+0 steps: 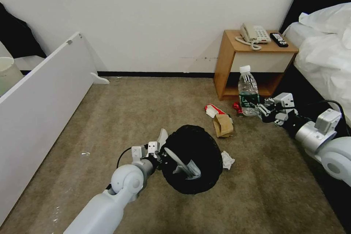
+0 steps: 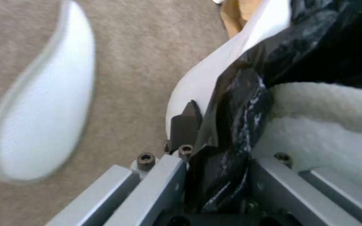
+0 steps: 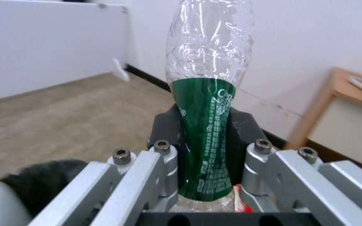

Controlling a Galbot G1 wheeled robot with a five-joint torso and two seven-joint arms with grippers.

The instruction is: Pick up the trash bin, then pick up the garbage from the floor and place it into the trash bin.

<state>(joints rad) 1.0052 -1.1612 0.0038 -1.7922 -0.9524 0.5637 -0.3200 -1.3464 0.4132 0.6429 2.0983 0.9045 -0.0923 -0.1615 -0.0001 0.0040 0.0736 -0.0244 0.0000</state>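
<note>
With the left end effector (image 1: 159, 152) clamped on the trash bin (image 1: 192, 163) rim, the right end effector (image 1: 264, 110) grips the bottle (image 1: 248, 91); next it needs carrying over the bin's mouth.

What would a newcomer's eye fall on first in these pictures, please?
Probably the plastic bottle with its green label, held upright in the right gripper in front of the wooden nightstand. Next comes the trash bin lined in black, held by its rim in the left gripper, with a white slipper already inside.
</note>
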